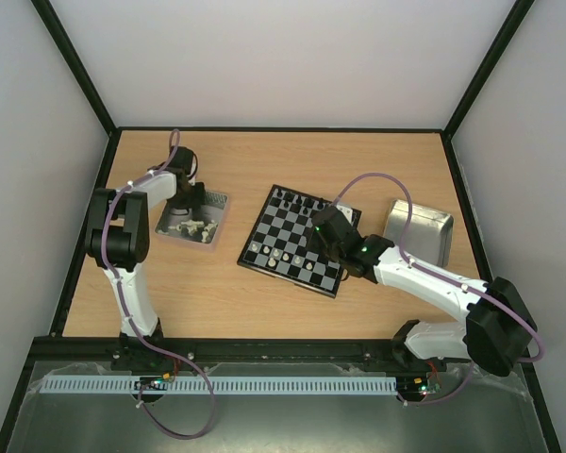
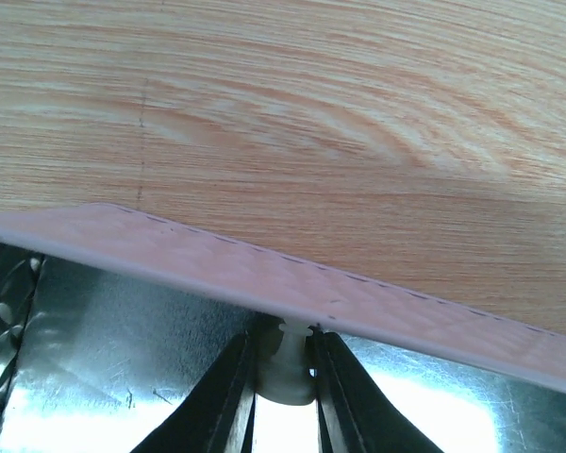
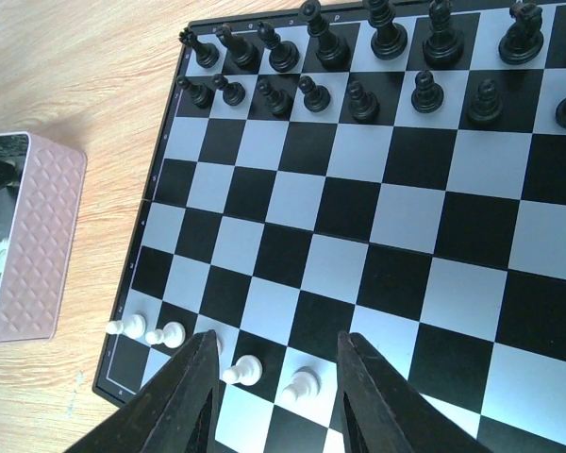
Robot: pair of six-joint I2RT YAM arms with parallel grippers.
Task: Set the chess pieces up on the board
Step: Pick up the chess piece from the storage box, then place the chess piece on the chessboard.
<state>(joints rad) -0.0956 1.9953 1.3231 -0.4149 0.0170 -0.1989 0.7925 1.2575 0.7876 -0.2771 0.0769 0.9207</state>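
The chessboard (image 1: 292, 247) lies mid-table. In the right wrist view the board (image 3: 358, 189) has black pieces (image 3: 363, 99) in its two far rows and several white pawns (image 3: 241, 370) along the near row. My right gripper (image 3: 275, 373) hangs open and empty above those pawns, over the board's right part (image 1: 325, 228). My left gripper (image 2: 283, 363) is shut on a cream-white chess piece (image 2: 288, 370) inside the left metal tray (image 2: 94, 349), just under its pink rim (image 2: 264, 278). In the top view it (image 1: 187, 193) is over that tray (image 1: 217, 203), where more white pieces (image 1: 191, 227) lie.
A second shiny metal tray (image 1: 420, 229) stands right of the board. The left tray's pink wall (image 3: 33, 236) shows left of the board in the right wrist view. Wood tabletop (image 1: 302, 156) lies behind the board; black frame walls bound the table.
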